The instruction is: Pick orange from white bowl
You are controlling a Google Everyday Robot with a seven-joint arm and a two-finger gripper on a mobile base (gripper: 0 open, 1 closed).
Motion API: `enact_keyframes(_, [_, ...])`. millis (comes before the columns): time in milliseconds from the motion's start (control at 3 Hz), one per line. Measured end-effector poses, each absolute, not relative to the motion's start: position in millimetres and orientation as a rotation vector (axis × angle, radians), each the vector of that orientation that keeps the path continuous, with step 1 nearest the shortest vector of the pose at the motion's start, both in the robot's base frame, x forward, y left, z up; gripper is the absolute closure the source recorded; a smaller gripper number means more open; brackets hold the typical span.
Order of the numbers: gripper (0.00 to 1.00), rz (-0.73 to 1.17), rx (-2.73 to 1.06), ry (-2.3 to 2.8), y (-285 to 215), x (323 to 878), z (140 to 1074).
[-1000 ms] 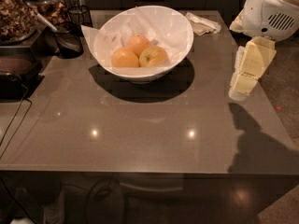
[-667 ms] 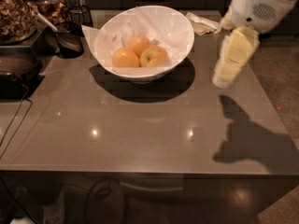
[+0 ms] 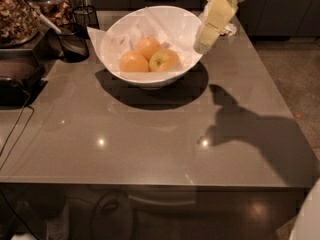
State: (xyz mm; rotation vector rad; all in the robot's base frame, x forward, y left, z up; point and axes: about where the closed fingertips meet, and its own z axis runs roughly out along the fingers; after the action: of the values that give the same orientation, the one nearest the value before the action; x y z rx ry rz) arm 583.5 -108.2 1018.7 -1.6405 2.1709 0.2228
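Note:
The white bowl (image 3: 120,34), lined with crinkled white paper, stands at the back middle of the grey table (image 3: 150,144). Three round fruits lie in it: an orange (image 3: 133,62) at the front left, another orange one (image 3: 148,46) behind it, and a yellow-green one (image 3: 164,60) at the right. My gripper (image 3: 202,45), pale yellow, hangs down from the upper right. It is just above the bowl's right rim and to the right of the fruit, apart from it.
A black scoop-like cup (image 3: 73,42) and a small dark wire basket (image 3: 86,15) stand left of the bowl. Bins of brown food (image 3: 15,14) and a dark tray (image 3: 17,79) line the left edge. Crumpled paper (image 3: 229,29) lies behind the gripper. A cable (image 3: 15,134) runs down the left.
My gripper has moved left and toward the back, from beside the table's right side to just over the bowl's right rim. The bowl and fruit have not moved.

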Motion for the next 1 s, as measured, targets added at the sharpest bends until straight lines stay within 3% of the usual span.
enact_keyframes(1000, [0.0,0.236,-1.581,2.14,-67.1,629.8,1022.8])
